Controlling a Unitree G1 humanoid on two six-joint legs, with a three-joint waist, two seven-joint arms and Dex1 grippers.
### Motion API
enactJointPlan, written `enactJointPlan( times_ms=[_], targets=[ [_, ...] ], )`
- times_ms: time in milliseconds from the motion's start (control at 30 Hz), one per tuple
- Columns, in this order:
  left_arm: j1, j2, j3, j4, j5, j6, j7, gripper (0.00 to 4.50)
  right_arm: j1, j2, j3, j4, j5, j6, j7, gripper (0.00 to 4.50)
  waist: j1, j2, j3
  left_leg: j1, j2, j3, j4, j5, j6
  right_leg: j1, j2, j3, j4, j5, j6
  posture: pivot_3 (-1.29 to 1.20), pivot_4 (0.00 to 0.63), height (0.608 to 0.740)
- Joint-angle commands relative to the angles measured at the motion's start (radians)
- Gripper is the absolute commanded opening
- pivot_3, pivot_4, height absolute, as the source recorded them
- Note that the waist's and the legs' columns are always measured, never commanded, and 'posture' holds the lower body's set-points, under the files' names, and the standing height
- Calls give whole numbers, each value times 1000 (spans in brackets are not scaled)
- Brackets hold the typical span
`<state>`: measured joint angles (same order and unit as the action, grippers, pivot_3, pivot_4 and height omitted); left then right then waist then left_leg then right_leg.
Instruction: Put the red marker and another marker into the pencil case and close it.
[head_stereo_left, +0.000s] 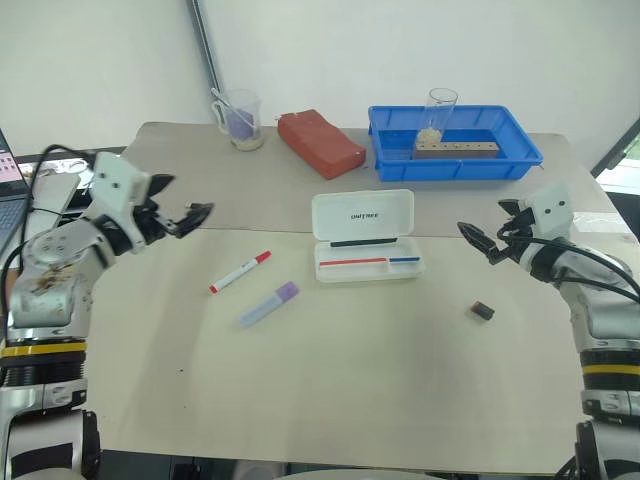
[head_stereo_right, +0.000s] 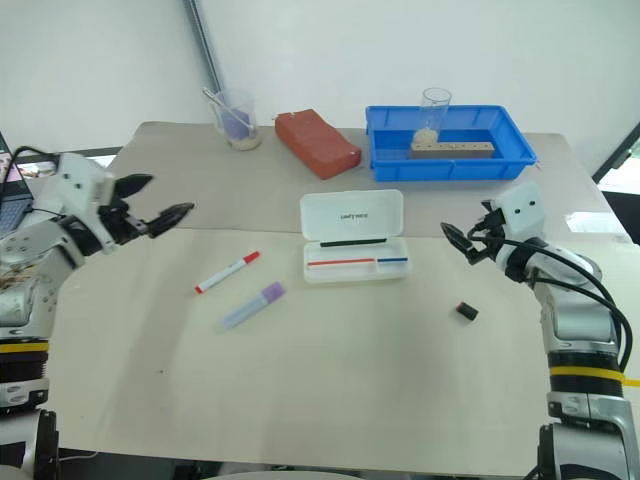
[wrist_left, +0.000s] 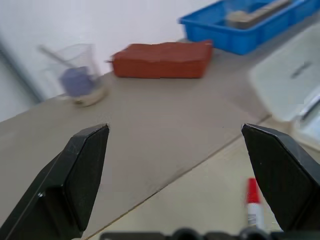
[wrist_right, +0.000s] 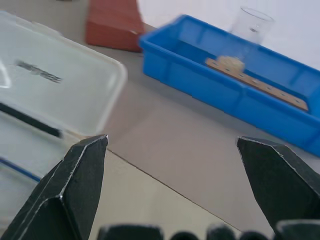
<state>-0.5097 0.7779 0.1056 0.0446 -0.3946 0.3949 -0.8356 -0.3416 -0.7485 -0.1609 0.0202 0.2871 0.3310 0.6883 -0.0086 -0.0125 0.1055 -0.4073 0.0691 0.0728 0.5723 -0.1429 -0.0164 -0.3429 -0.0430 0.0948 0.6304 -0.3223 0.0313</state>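
Left eye view: left gripper (head_stereo_left: 195, 214), fingers spread wide and empty, hovers above the table (head_stereo_left: 330, 400) well left of the pencil case (head_stereo_left: 364, 236). Red marker (head_stereo_left: 240, 271) and lavender marker (head_stereo_left: 268, 304) lie just left of the open case. Right gripper (head_stereo_left: 482, 240), also splayed and empty, hangs right of it.

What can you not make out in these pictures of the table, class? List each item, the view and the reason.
- Small dark object, head views: too small to identify.
- Contents of the clear cup, head views: blurred purple shape, unidentifiable.
- Lettering on the pencil case lid, right wrist view: blurred.
- The red marker, left wrist view: cut off by the lower edge.
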Motion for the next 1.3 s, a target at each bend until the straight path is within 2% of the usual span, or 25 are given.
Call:
enactJointPlan(
  times_ms=[33,233,367,633,833,933,1200,1300],
  targets=[
    [-88,-27,-116,-59,18,16,-89,4485,48,-31,17,-200,63,108,57,4500,-2,0,0,0,0,0,0,0,0,0,0,0,0,0,0,0,150,740],
    [-213,-184,-343,49,152,-108,-193,4485,98,-3,56,-431,103,265,14,4500,-1,-1,0,-1,-1,-1,2,0,1,0,1,1,0,0,0,0,150,740],
    [-251,-270,-427,141,227,-201,-229,4485,98,13,71,-537,123,361,-31,4500,-3,0,0,-7,-1,-3,2,0,1,-5,2,1,0,0,0,0,150,740],
    [-281,-424,-511,373,347,-365,-237,4485,133,13,65,-646,150,467,-77,4500,3,-1,0,-9,-2,-6,4,0,2,-6,3,1,1,0,0,0,150,740],
    [-291,-478,-523,481,390,-414,-258,4485,225,-4,33,-699,161,476,-69,4500,9,-3,1,-11,-3,-8,5,1,4,-7,3,1,1,0,0,0,150,740],
    [-295,-503,-513,526,395,-407,-262,3699,244,6,24,-713,164,476,-82,4500,9,-4,2,-11,-3,-8,5,1,4,-7,3,1,1,0,0,0,150,740],
    [-299,-522,-502,575,414,-414,-270,19,239,11,38,-677,151,446,-92,4500,7,-5,3,-13,-3,-10,5,1,4,-8,4,0,1,0,0,0,150,740],
    [-294,-521,-501,568,419,-421,-275,19,233,8,46,-668,146,441,-89,4500,8,-4,3,-13,-4,-11,6,1,4,-8,4,0,1,0,0,0,150,740]
  ],
)
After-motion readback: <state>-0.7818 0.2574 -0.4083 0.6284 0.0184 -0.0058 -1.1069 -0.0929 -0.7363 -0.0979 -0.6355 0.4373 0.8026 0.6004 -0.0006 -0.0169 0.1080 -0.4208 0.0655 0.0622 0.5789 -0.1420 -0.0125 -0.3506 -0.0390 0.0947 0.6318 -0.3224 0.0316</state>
